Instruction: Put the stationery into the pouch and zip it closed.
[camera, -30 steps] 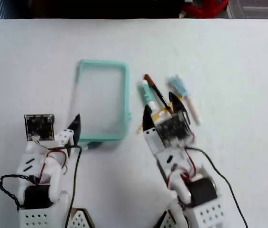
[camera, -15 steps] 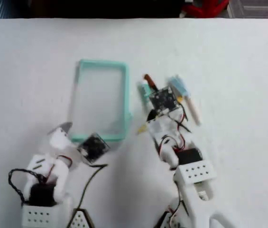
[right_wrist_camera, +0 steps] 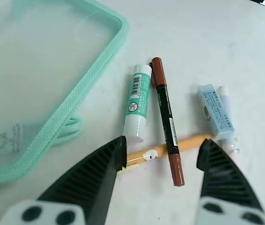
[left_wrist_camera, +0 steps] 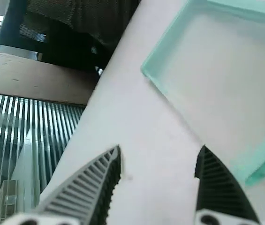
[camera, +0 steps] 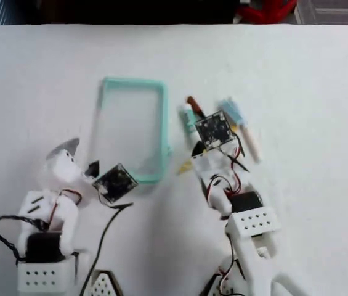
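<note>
A clear flat pouch with a mint-green zip border (camera: 163, 123) lies on the white bench (camera: 297, 74), open surface all round. Beside its right edge, a green-labelled glue stick (right_wrist_camera: 138, 101), brown pen (right_wrist_camera: 166, 119), yellow pencil (right_wrist_camera: 188, 142) and pale blue eraser (right_wrist_camera: 215, 111) lie under the right pincer (right_wrist_camera: 164, 145), which is spread wide and empty. The left pincer (left_wrist_camera: 159, 154), equally wide and empty, has swung left off the pouch's near corner.

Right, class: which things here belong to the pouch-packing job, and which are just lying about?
Part of the job:
clear pouch with mint-green edging; white glue stick with green label; brown marker pen; yellow pencil; blue-sleeved eraser.

Just lying about:
red object beyond the table's far edge; grey slatted panel past the table.
</note>
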Controlling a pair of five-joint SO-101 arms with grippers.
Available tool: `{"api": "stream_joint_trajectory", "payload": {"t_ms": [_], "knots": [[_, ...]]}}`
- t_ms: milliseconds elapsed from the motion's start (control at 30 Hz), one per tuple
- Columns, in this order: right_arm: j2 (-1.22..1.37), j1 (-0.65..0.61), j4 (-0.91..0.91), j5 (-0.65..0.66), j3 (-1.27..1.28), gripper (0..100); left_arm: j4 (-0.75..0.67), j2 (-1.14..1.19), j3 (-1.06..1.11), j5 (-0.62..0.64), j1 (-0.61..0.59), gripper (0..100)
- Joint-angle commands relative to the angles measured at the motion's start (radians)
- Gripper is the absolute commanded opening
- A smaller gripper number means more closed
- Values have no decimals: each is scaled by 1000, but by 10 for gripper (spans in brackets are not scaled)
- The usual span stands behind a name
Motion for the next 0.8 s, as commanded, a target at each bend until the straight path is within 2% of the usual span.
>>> {"api": "stream_joint_trajectory", "payload": {"t_ms": [0, 100, 267, 633, 767], "knots": [[1, 10, -24, -9, -8, 248, 6, 245, -100, -20, 35, 260], [1, 56, -30, -29, -11, 248, -8, 429, -149, 3, 56, 260], [2, 186, -74, -176, -12, 248, -43, 608, -161, 5, 124, 292], [2, 191, -74, -180, -12, 248, -362, 618, 0, 5, 119, 294], [2, 170, -73, -176, -9, 248, -405, 611, 29, 12, 120, 289]]}}
